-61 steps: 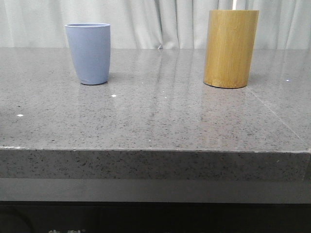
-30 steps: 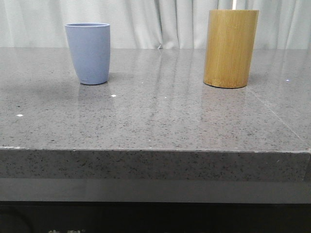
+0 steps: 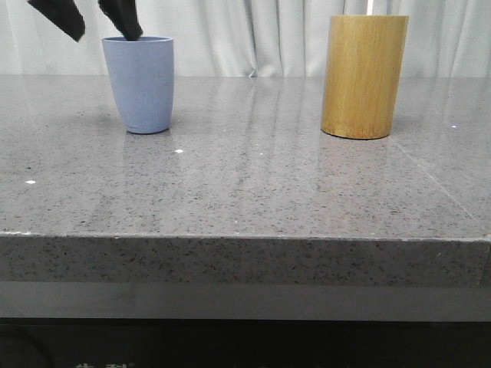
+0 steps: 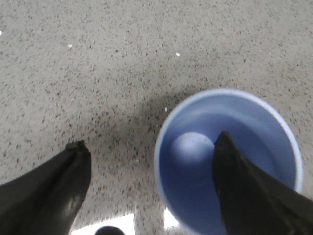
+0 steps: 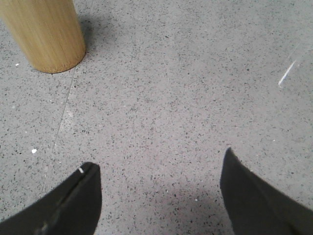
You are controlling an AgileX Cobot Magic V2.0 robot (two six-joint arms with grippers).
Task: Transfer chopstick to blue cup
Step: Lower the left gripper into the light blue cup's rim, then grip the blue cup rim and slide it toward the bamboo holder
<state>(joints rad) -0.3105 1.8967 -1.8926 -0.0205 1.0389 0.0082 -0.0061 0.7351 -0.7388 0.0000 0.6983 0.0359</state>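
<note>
- The matte pale periwinkle-blue handleless tumbler (image 3: 140,84) is standing upright on the grey speckled stone desk (image 3: 245,184), toward the far left corner of it.
- The tall tan bamboo cylinder (image 3: 364,77) is standing upright toward the far right corner of the desk, well apart from the blue tumbler.
- A very thin pale stick (image 3: 370,7), probably the chopstick, is rising out of the top of the bamboo cylinder; only a short piece of it is showing at the upper edge of the front view, so I cannot tell its colour well.
- The left claw (image 3: 98,32) is hanging above the blue tumbler, with its two dark fingers standing apart and holding nothing.
- In the front view one finger (image 3: 123,19) is reaching down to the tumbler's rim, and the other finger is hanging outside the tumbler, on the side of the left edge of the desk.
- In the left wrist view the blue tumbler (image 4: 195,161) is showing its open mouth and pale inside bottom, and one finger (image 4: 239,186) is lying over this opening while the other is over bare desk beside the tumbler.
- The right claw (image 5: 159,183) is hovering over bare desk near the bamboo cylinder (image 5: 44,32), its fingers wide apart and gripping nothing.
- A pale curtain (image 3: 253,38) is hanging behind the far edge of the desk.
</note>
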